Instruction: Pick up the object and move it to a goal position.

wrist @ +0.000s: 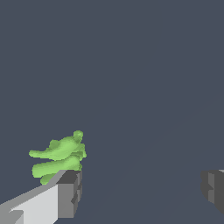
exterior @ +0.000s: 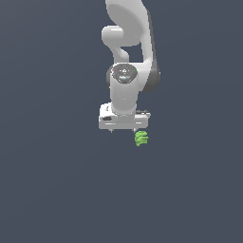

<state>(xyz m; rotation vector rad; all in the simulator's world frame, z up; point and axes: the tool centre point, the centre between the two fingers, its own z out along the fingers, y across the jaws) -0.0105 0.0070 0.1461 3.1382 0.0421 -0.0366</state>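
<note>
The object (exterior: pixel 141 138) is a small bright green lumpy item with ridged layers, lying on the dark grey-blue floor. My white gripper (exterior: pixel 123 129) points straight down just above it, and the object sits under the gripper's end on the exterior view's right. In the wrist view the object (wrist: pixel 59 157) lies right next to one dark finger pad (wrist: pixel 70 192), on its outer side and not between the two fingers. The gripper (wrist: pixel 141 190) is open wide and holds nothing.
The white arm (exterior: pixel 128 57) rises behind the gripper toward the top of the exterior view. The flat dark floor (exterior: pixel 57 190) spreads all around. No goal marker shows in either view.
</note>
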